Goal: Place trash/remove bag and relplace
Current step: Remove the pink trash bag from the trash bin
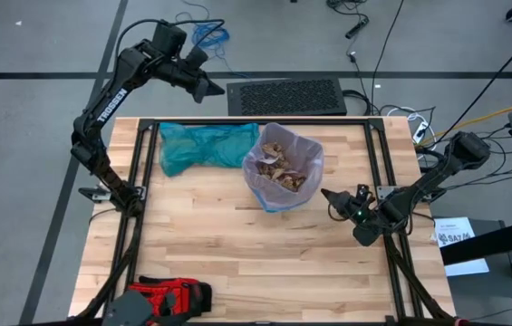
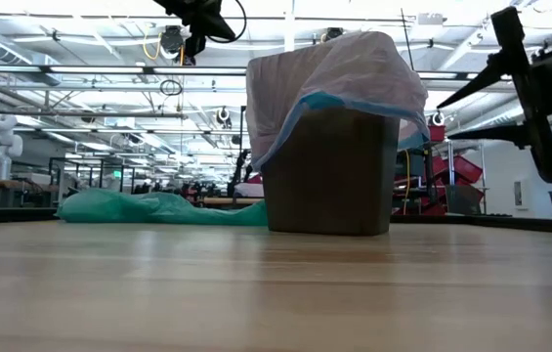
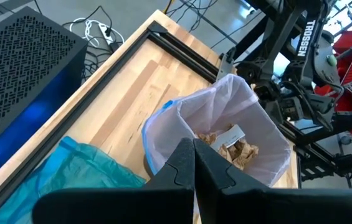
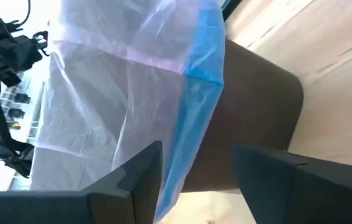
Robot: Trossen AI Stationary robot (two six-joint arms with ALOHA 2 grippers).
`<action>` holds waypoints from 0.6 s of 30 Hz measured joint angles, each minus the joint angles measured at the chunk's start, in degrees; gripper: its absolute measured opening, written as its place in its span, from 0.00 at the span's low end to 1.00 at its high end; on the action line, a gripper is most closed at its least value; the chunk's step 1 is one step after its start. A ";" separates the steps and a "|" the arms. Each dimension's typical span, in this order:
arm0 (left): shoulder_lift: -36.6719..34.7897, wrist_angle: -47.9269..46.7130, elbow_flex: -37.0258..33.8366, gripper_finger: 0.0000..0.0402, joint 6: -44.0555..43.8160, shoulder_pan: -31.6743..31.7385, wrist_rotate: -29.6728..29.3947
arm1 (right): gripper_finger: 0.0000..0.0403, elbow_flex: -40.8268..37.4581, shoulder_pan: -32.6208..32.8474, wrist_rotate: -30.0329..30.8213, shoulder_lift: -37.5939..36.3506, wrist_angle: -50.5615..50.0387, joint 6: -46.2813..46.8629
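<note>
High and left wrist views showed brown scraps [image 1: 282, 168] inside the bag [image 1: 284, 166]; low view showed its bin [image 2: 332, 171], lined, mid-table. Teal bag [image 1: 203, 146] lay beside. Right gripper [image 1: 332, 202] w/ fingers apart, just right of bin, holding nothing. Left gripper [image 1: 214, 89] closed tight, raised over table's far edge.

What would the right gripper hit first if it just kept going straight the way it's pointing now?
Most likely the bag draped over the dark bin. The open right gripper points at it from the side, and the bag's blue drawstring hem hangs straight ahead between its fingers. The gap between them is hard to judge.
</note>
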 joint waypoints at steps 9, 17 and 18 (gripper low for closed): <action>-0.02 -0.32 0.00 0.00 -0.34 -0.04 0.00 | 0.43 -0.15 -4.00 -3.84 0.00 14.18 -15.40; -0.02 -1.39 0.00 0.00 -0.33 -0.04 -0.02 | 0.43 0.39 -7.63 -5.30 2.23 11.31 -16.20; -0.02 -1.45 0.00 0.00 -0.33 -0.04 -0.02 | 0.43 0.39 -7.88 -5.91 3.02 11.18 -14.87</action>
